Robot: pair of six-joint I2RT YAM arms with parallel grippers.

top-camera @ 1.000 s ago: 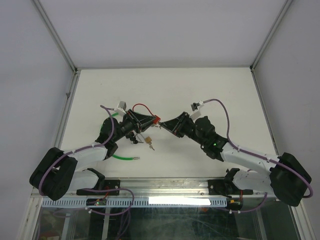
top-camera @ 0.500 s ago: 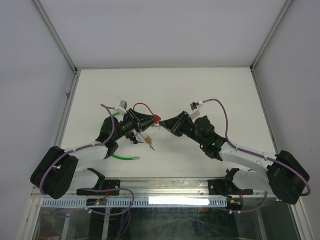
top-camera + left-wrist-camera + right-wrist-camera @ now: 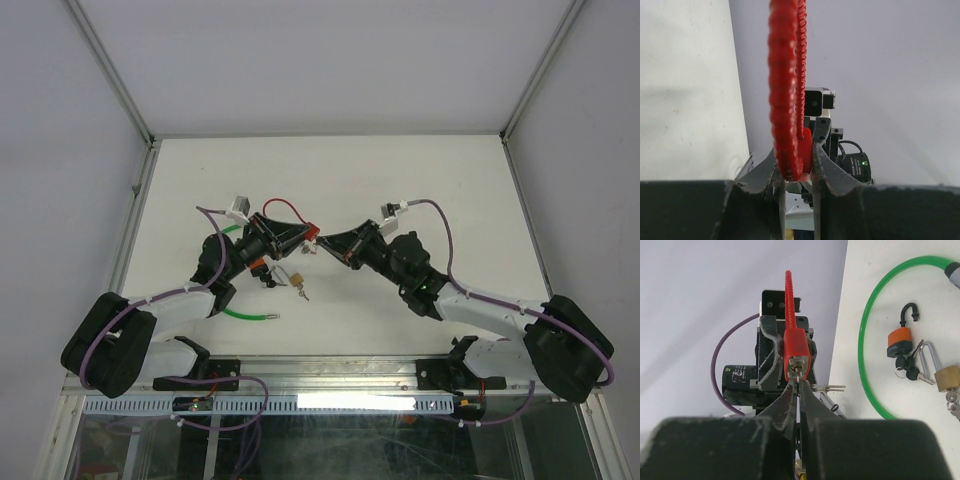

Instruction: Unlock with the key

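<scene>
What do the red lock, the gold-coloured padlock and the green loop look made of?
Red cable lock: glossy plastic casing, its cable ribbed, likely a sleeve over wire. Brass padlock: yellow metal body, shiny steel-looking shackle. Green cable: smooth, glossy, probably vinyl-coated.

The right gripper [image 3: 798, 381] fills the bottom foreground, its two dark fingers pressed almost together on a thin silver key [image 3: 797, 374] at the keyhole face of a red lock [image 3: 796, 352]. The left gripper [image 3: 788, 356] clamps that lock from both sides, and a red ribbed cable [image 3: 788, 300] rises straight up from it. Spare silver keys [image 3: 829, 387] stick out just right of the lock. On the white table [image 3: 860, 280] at right, a green cable [image 3: 875, 315] curves around an orange padlock [image 3: 899, 341] – its shackle swung loose – with black keys [image 3: 907, 371] and a brass padlock [image 3: 947, 377] beside it.
</scene>
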